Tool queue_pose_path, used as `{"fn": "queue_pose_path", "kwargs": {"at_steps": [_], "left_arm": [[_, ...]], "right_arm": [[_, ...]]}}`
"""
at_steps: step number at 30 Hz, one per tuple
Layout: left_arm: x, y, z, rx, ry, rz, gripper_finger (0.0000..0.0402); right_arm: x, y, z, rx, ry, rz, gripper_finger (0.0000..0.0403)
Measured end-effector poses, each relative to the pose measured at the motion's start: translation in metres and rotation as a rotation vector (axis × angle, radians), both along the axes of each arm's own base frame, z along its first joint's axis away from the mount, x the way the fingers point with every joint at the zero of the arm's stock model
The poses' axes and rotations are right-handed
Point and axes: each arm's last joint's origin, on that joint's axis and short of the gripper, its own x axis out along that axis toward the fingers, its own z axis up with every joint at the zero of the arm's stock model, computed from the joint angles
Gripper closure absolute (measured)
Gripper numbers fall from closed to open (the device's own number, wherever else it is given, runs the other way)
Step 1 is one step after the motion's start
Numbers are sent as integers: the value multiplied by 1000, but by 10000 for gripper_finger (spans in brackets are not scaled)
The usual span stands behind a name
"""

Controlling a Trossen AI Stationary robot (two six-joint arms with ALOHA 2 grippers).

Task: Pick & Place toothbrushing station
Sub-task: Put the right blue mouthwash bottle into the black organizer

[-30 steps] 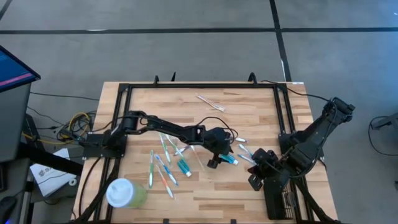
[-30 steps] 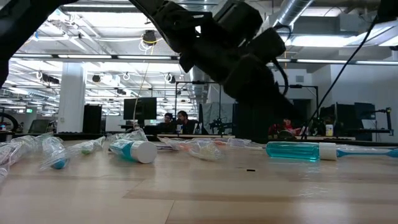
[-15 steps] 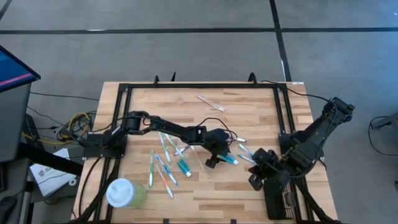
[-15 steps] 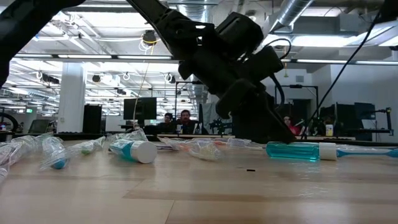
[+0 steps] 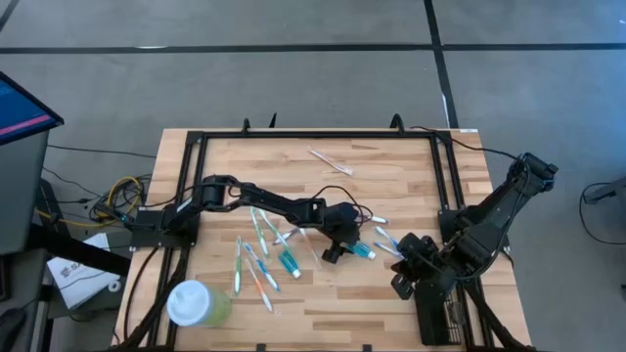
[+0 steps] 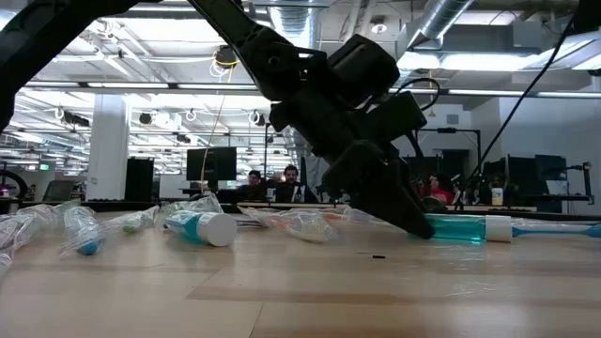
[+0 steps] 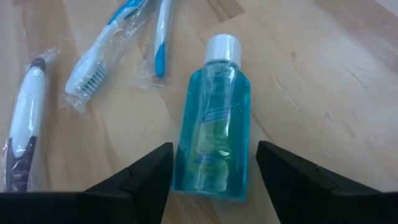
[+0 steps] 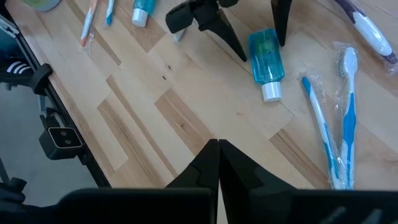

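Note:
A blue mouthwash bottle (image 7: 211,134) with a white cap lies on its side on the wooden table (image 5: 391,186), right of centre (image 5: 360,251). My left gripper (image 7: 214,186) is open and low over the table. Its fingers stand on either side of the bottle's bottom end, as the right wrist view (image 8: 266,53) also shows; I cannot tell whether they touch it. My right gripper (image 8: 217,155) is shut and empty near the table's right side (image 5: 406,272). The black slotted toothbrushing station (image 5: 447,318) sits at the near right corner, partly under the right arm.
Wrapped toothbrushes (image 5: 256,256) and a teal toothpaste tube (image 5: 290,262) lie left of the bottle. More wrapped brushes (image 8: 339,124) lie to its right. A pale green cup with a white lid (image 5: 196,303) stands at the near left corner. A wrapped stick (image 5: 333,161) lies at the far side.
My left gripper has gone down toward the table and tipped forward, so its open fingers now stand on either side of the blue bottle's bottom end. The bottle has stayed where it lay.

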Motion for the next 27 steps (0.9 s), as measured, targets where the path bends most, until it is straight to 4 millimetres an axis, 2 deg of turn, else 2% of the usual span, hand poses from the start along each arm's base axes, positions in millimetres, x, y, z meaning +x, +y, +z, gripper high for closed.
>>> {"fn": "queue_pose_path", "kwargs": {"at_steps": [5,12,17,27], "left_arm": [[0,-1,1,4,1,2,180],[-1,-4,1,6,6,-3,223],[-1,-5,1,-4,12,9,241],[-2,-5,3,-92,43,103,243]], "right_arm": [[0,0,0,18,-1,-21,403],[0,0,0,44,15,-41,391],[0,0,0,57,15,-58,336],[1,-1,0,91,8,-112,201]]}}
